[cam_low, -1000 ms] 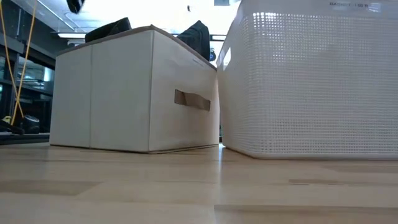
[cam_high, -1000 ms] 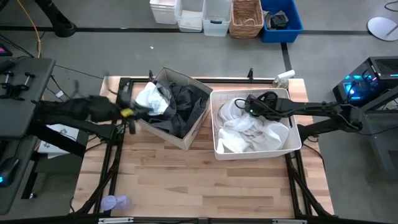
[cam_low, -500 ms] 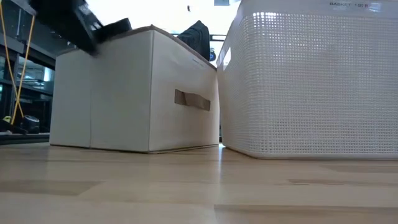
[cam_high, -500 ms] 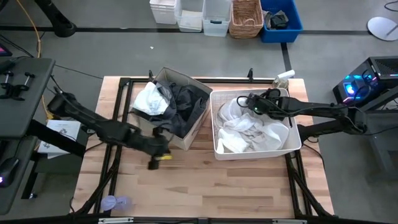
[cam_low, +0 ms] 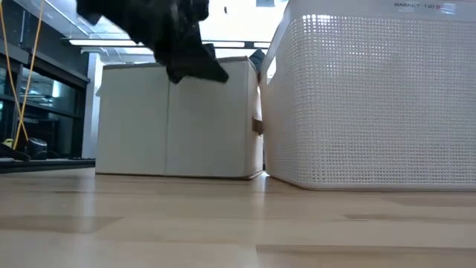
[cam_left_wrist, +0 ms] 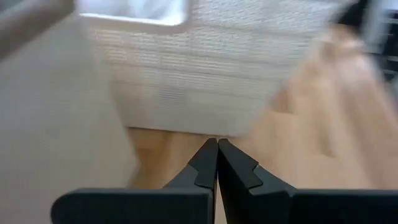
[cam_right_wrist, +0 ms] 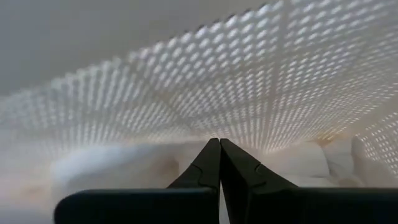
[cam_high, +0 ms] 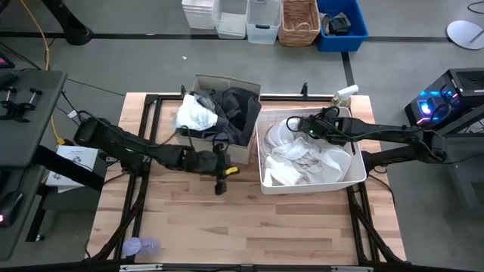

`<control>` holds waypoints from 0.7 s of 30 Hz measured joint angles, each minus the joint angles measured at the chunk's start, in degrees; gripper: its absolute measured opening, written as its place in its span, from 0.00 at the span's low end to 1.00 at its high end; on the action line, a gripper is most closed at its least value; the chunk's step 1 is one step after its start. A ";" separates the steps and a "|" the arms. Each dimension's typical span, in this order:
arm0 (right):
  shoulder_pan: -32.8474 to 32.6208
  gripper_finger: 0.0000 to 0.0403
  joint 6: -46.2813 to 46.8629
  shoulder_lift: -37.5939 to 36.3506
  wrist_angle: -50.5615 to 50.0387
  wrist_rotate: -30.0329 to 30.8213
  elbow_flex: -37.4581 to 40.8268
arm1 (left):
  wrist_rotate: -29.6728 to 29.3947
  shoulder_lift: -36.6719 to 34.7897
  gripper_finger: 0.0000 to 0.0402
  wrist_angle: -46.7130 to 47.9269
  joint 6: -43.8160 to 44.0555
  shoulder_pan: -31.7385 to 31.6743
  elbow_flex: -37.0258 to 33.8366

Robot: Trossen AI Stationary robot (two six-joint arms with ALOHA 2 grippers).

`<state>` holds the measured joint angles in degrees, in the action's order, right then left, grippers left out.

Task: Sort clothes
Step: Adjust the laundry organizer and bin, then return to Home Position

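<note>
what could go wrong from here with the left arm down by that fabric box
The left claw, shut and empty, sits low in front of the fabric box, close to the white basket; swinging further might knock either. The white garment and dark garment are heaped above the box rim and might spill. The right claw is shut inside the basket and could snag the white pieces.

dark garments (cam_high: 233, 112): black-grey, crumpled, heaped in the beige fabric box (cam_high: 240, 148), far centre-left of table, spilling above its rim | white piece (cam_high: 197, 115): bunched, on the left of that heap | white lacy pieces (cam_high: 302, 160): loosely piled in the white mesh basket (cam_high: 360, 171), right of the box
</note>
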<state>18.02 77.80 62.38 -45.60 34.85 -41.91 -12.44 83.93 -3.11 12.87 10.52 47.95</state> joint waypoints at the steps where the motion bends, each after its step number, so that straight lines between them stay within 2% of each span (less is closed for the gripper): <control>1: 0.00 0.00 -1.85 -0.18 0.04 -0.89 0.00 | 2.78 -1.50 0.00 3.50 0.66 -0.28 1.15; 4: -0.06 0.00 -9.06 -1.46 0.79 -3.77 0.00 | 5.77 -8.39 0.00 16.78 2.28 -0.17 4.61; 6: -0.17 0.00 -14.45 -3.03 2.10 -6.83 0.00 | 4.18 -14.20 0.00 23.06 2.27 0.18 4.95; 8: -0.25 0.00 -19.88 -5.29 4.26 -10.18 0.00 | 1.08 -20.32 0.00 22.97 3.16 0.27 3.13; 10: -0.51 0.00 -24.18 -7.98 7.39 -13.15 0.00 | -2.02 -26.69 0.00 18.53 4.73 0.35 -1.71; 13: -1.25 0.00 -27.49 -12.57 13.82 -15.39 0.00 | -5.59 -35.97 0.00 8.32 8.75 0.46 -12.62; 17: -1.70 0.00 -30.76 -18.06 23.11 -16.70 -0.02 | -6.57 -47.11 0.00 -7.32 11.90 1.26 -27.14; 21: -1.68 0.00 -31.42 -22.24 26.76 -17.29 -0.04 | -8.61 -54.61 0.00 -15.87 14.33 2.24 -37.88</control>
<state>16.34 46.38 40.14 -18.84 17.56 -41.95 -21.05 29.32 -18.98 27.20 12.76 10.07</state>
